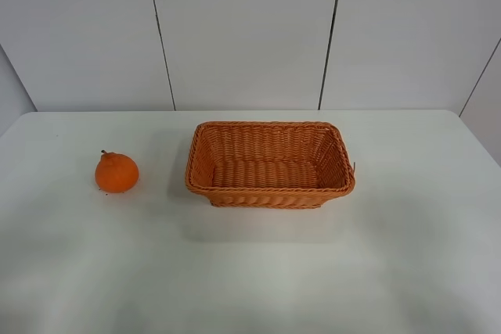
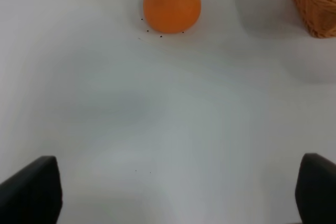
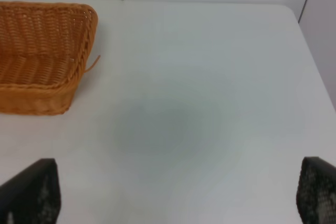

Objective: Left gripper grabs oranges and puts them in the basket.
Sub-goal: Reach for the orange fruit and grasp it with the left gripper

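Black fingertips (image 2: 31, 192) of the left gripper (image 2: 178, 198) stand at the two near corners of its wrist view, spread wide, with nothing between them but bare white table (image 1: 250, 271). Beyond this gap, well apart from the jaws, the orange (image 2: 171, 4) sits alone on the table, at the left side of the scene. It rests on its round bottom, and its knobby neck with the short stem points up, leaning a little to the left in the high view (image 1: 117, 172). Some small dark specks (image 2: 160, 36) lie on the table just beside the fruit. To the right of it, near but not touching, the basket (image 1: 270, 190) stands upright in the middle of the table, its long axis going left to right, and its inside holds nothing. One loose wicker strand (image 3: 93, 64) sticks out at its right end. The right gripper (image 3: 173, 198) is also spread wide over bare table to the right of the basket. Behind the table stands a wall (image 1: 243, 29) of white panels with thin dark seams.
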Tool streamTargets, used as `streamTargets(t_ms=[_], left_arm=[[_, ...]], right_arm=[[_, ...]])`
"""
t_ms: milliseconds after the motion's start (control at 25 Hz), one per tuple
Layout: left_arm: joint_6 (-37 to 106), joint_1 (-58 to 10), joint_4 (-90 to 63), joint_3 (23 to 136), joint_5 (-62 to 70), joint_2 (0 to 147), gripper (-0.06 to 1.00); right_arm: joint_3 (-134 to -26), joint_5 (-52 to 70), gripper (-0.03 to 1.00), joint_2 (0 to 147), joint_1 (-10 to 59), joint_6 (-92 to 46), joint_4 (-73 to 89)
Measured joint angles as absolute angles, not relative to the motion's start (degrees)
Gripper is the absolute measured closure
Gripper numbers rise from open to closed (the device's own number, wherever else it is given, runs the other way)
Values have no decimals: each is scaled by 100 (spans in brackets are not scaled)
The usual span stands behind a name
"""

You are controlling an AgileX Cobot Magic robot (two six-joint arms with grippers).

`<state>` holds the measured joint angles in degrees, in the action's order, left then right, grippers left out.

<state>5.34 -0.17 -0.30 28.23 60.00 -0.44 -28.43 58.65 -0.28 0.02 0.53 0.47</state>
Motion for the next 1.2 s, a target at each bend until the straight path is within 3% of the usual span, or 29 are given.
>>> streamTargets(t_ms=[800,960,1200], left_arm=[[534,-17,-30,2823,6000,42,-5],[540,-17,-81,2884,5884,1035,-5],[851,-17,-565,3136,4496,3298,-5]], right_arm=[[-2843,5865,27,-28,2,53,47],[-2843,5865,27,-28,2,53,47],[-2843,5865,27,-28,2,53,47]])
